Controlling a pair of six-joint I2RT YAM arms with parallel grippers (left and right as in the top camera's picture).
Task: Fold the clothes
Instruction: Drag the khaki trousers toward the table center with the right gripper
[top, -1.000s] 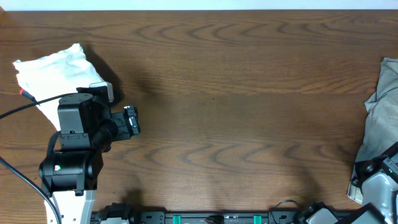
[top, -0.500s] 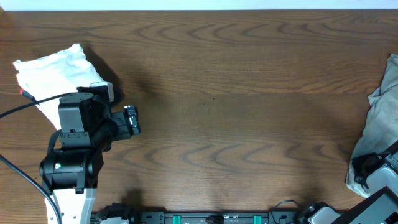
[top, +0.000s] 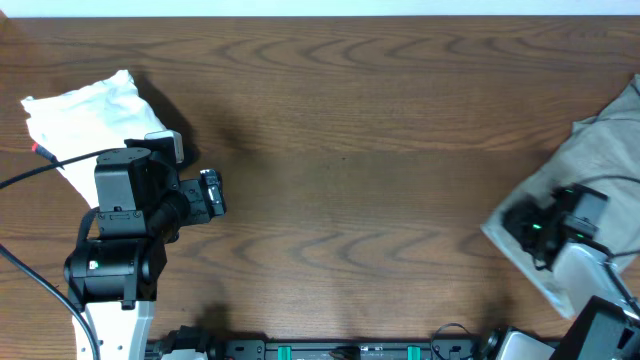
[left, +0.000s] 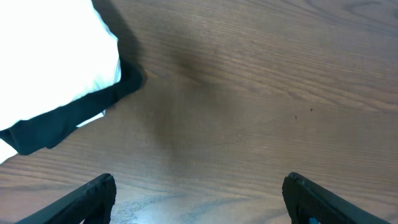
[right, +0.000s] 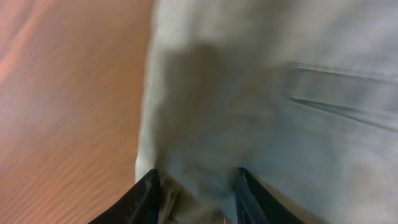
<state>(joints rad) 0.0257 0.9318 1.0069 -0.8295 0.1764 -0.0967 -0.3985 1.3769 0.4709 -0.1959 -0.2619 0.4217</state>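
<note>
The greyish-khaki garment (top: 590, 150) lies at the table's right edge, partly out of the overhead view. In the right wrist view it (right: 261, 93) fills most of the frame, with a stitched pocket seam at upper right. My right gripper (top: 520, 228) is part open on the garment's edge; its two dark fingers (right: 198, 190) pinch a fold of the cloth. My left gripper (top: 212, 193) is open and empty, high over bare wood at the left; its fingertips (left: 199, 196) are spread wide apart.
A white folded garment (top: 85, 115) lies at the far left beside the left arm. In the left wrist view it (left: 50, 56) shows a black band along its lower edge. The brown wooden table (top: 350, 150) spans the overhead view.
My right gripper has moved left and up from the bottom right corner, dragging the khaki garment's edge toward the table's middle. The left arm has not moved.
</note>
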